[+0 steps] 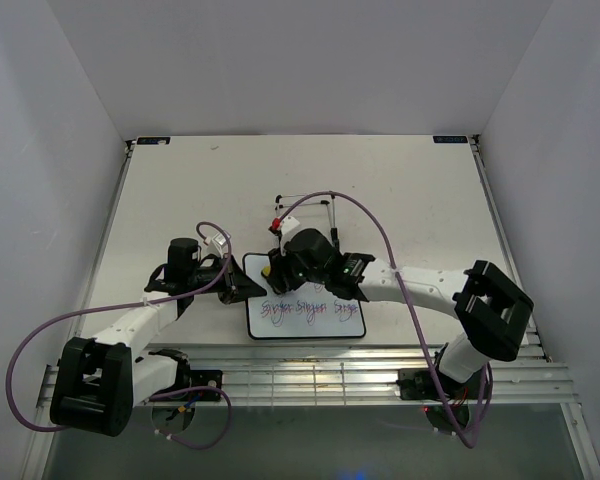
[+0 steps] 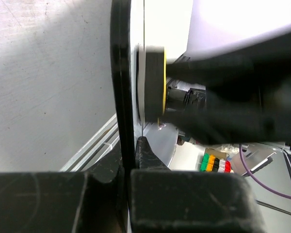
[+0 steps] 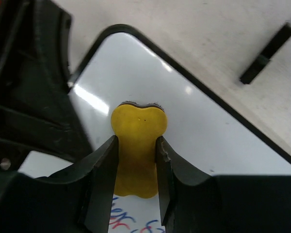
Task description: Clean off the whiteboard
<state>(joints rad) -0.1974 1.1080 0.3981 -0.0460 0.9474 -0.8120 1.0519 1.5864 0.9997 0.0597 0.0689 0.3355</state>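
Note:
The whiteboard [image 1: 307, 320] is held up near the table's front edge, with red-purple writing along its near half; its far half is blank. My left gripper [image 1: 238, 284] is shut on the board's left rim, and the black frame [image 2: 121, 92] runs between its jaws [image 2: 128, 148]. My right gripper [image 1: 283, 268] is shut on the yellow eraser [image 1: 268, 269]. The jaws [image 3: 137, 148] pinch the waist of the eraser [image 3: 137, 128], which presses flat on the whiteboard [image 3: 203, 131] near its far-left corner, just above the writing [image 3: 123, 221]. The left wrist view shows the eraser [image 2: 157, 82] edge-on against the board.
The black wire easel stand [image 1: 308, 208] sits just behind the board, one bar [image 3: 268, 53] showing in the right wrist view. A metal rail [image 1: 310, 375] runs along the table's near edge. White walls enclose the table on three sides.

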